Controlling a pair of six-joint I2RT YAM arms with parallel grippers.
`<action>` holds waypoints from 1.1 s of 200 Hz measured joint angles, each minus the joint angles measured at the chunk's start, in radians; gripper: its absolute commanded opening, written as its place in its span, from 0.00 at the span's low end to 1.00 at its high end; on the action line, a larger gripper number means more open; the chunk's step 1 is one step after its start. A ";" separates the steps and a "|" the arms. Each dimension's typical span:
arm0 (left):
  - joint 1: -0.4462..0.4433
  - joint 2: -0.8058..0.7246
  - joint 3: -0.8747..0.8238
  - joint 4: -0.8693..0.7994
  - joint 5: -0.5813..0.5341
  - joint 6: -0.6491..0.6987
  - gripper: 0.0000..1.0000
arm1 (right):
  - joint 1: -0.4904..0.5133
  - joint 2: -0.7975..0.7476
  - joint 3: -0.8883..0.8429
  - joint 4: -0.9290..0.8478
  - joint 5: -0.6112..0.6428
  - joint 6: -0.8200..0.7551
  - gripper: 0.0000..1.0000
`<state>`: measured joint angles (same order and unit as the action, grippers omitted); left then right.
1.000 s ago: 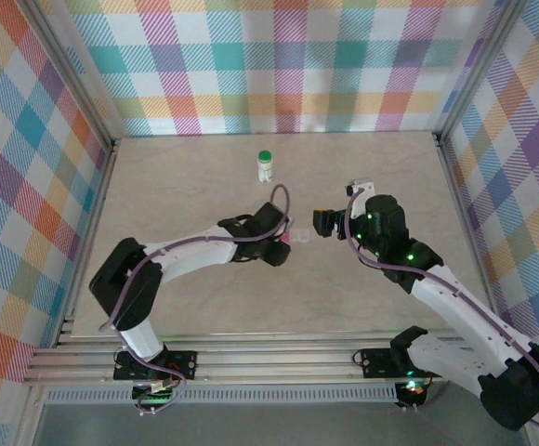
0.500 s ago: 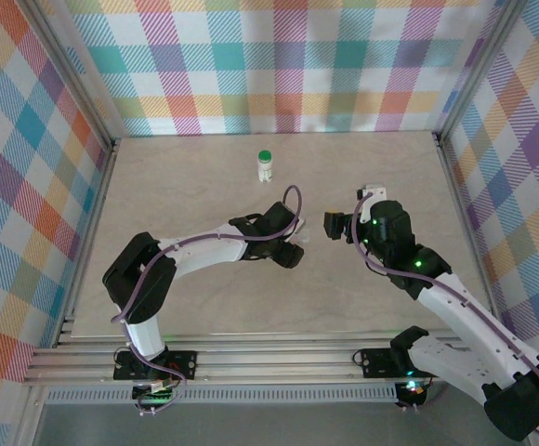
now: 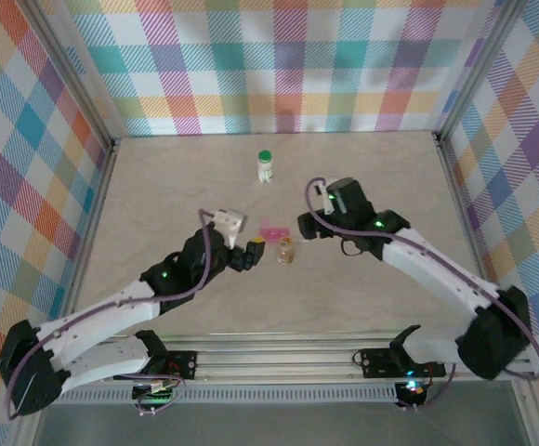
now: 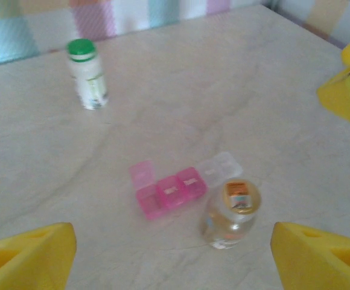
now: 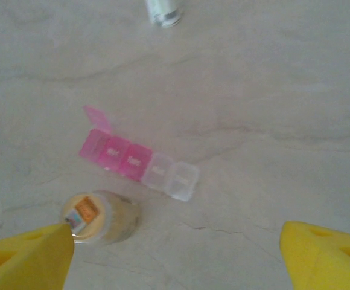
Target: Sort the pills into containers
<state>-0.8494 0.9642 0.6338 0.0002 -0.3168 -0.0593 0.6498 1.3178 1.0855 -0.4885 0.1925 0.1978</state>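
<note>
The containers, a short strip of pink and clear compartments (image 3: 272, 229) (image 4: 184, 183) (image 5: 139, 162), lie flat mid-table, with the lid of the end pink one standing up. A small clear bottle (image 3: 285, 250) (image 4: 231, 212) (image 5: 98, 217) with an orange-labelled top stands just beside the strip on its near side. The pills themselves are hidden from me. My left gripper (image 3: 251, 253) (image 4: 175, 266) hovers open on the near left of the bottle, holding nothing. My right gripper (image 3: 304, 226) (image 5: 175, 266) hangs open just right of the strip, also holding nothing.
A white bottle with a green cap (image 3: 265, 165) (image 4: 87, 75) stands upright farther back, apart from the strip. Plaid walls and a metal frame close in the beige table (image 3: 158, 186) on three sides.
My left gripper has opened and drawn back toward the near left, uncovering the strip and the clear bottle. My right arm has swung left, closer to the strip.
</note>
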 measured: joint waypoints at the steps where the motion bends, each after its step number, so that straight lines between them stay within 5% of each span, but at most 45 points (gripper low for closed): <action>1: 0.000 -0.004 -0.005 0.002 -0.002 0.000 0.85 | 0.003 0.009 0.005 0.000 0.000 0.000 0.88; 78: 0.000 -0.229 -0.237 0.118 -0.196 0.024 0.87 | 0.105 0.332 0.145 -0.087 -0.027 -0.003 0.83; 145: 0.001 -0.251 -0.245 0.138 -0.235 0.026 0.88 | 0.117 0.375 0.165 -0.092 -0.041 0.001 0.78; 220: 0.002 -0.246 -0.245 0.138 -0.236 0.027 0.89 | 0.120 0.422 0.218 -0.116 -0.050 0.012 0.63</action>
<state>-0.8474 0.7185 0.3893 0.1383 -0.5526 -0.0326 0.7700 1.7401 1.3037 -0.6041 0.1421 0.2096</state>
